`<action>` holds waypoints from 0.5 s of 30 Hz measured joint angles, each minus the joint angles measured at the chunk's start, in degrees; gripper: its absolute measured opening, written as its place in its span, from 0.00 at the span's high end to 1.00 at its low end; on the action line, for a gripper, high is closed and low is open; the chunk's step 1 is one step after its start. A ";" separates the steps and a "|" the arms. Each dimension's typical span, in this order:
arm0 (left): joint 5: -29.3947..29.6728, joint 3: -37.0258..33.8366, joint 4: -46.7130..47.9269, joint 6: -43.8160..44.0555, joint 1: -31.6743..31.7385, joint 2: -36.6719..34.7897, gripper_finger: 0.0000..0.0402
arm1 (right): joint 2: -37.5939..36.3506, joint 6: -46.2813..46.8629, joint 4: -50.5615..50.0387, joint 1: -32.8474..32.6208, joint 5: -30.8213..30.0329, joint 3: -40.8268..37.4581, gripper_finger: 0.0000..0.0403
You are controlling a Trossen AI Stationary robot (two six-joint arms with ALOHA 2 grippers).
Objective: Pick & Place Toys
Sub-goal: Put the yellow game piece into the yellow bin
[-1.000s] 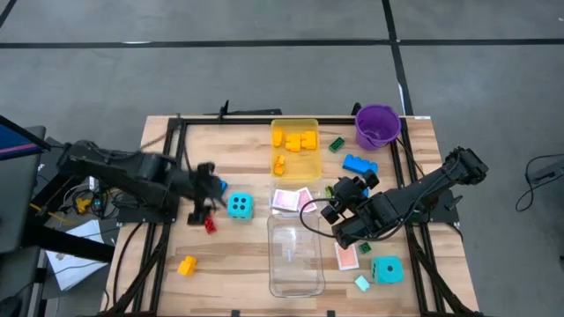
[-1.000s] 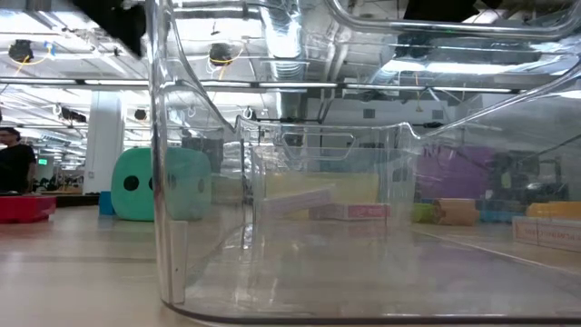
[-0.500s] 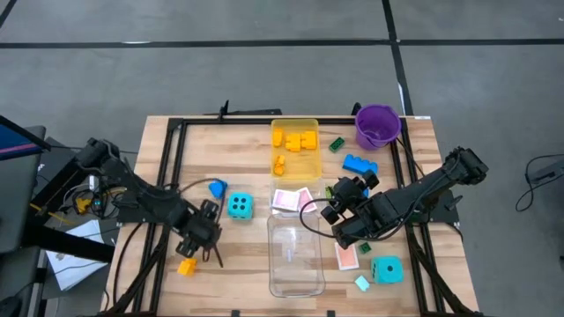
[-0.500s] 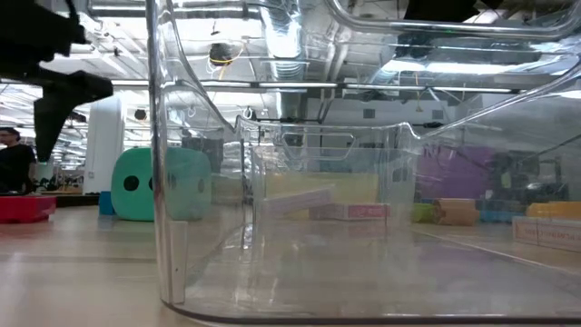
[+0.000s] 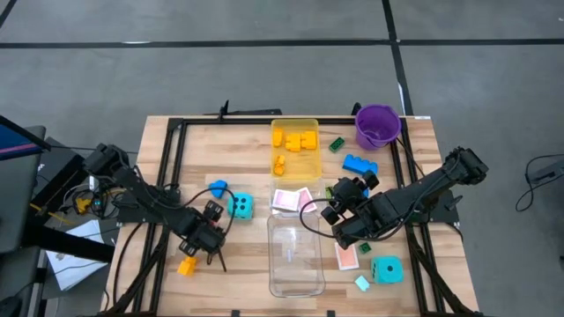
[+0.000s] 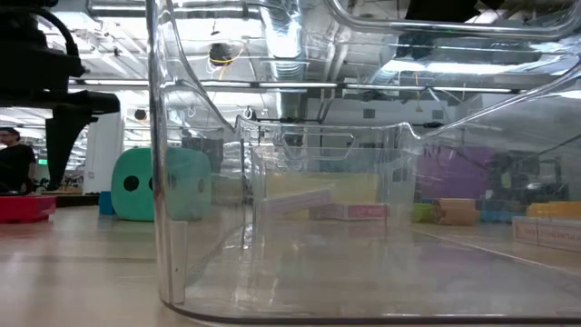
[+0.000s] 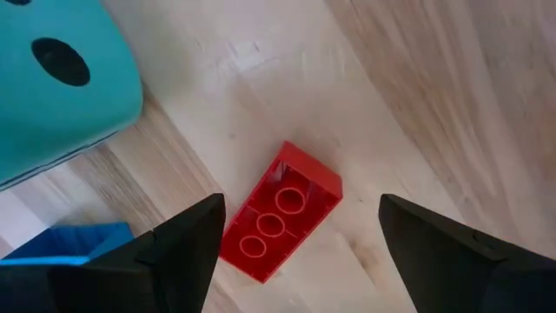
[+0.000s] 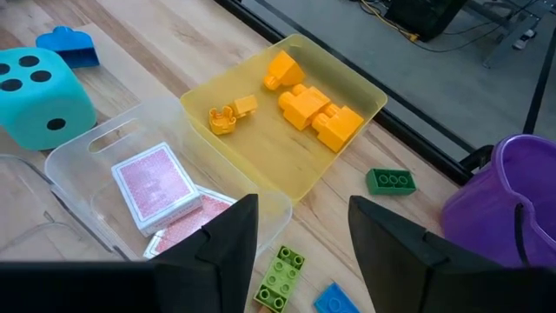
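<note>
A red brick [image 7: 280, 213] lies flat on the wooden table, studs down. My left gripper [image 7: 300, 207] points down over it, open, one finger on each side and neither touching it. In the high view that gripper [image 5: 210, 232] hides the brick. A cyan die [image 5: 239, 206] and a blue piece [image 5: 217, 187] lie just beyond it, and a yellow brick [image 5: 186, 265] lies nearer the front edge. My right gripper [image 8: 300, 235] hangs open at the table's right middle [image 5: 339, 204], above a light green brick [image 8: 280, 278], with nothing between its fingers.
A yellow tray [image 5: 275, 150] with yellow pieces stands at the far middle. A small clear tray [image 8: 78, 152] holds pink cards, and a larger clear tray [image 5: 271, 255] sits near the front. At the right are a purple bucket [image 5: 378, 125], green [image 5: 337, 143] and blue [image 5: 359, 164] bricks, a second die [image 5: 386, 269] and a card [image 5: 346, 256].
My left gripper has swung from beside the blue piece toward the table's near edge and sunk down over the red brick; in the low view its fingers have dropped into sight at the left. The toys have stayed where they were.
</note>
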State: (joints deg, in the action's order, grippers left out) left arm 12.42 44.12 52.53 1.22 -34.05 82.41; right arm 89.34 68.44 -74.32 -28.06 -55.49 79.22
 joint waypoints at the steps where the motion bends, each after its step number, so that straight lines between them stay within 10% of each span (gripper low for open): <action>1: -0.28 0.00 0.10 0.08 -0.09 -0.38 0.26 | 0.00 0.00 0.00 -0.06 0.01 0.00 0.57; 7: -7.47 0.11 0.19 9.57 -0.10 -4.34 0.26 | 0.00 0.02 -0.01 -0.06 -0.01 0.00 0.57; 15: -30.52 0.13 0.63 46.70 -0.84 -9.40 0.26 | 0.00 0.10 0.62 -0.06 -0.01 0.00 0.57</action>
State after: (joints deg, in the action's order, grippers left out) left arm -18.09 44.25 53.16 47.92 -34.89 73.02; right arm 89.34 68.53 -73.71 -28.12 -55.51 79.22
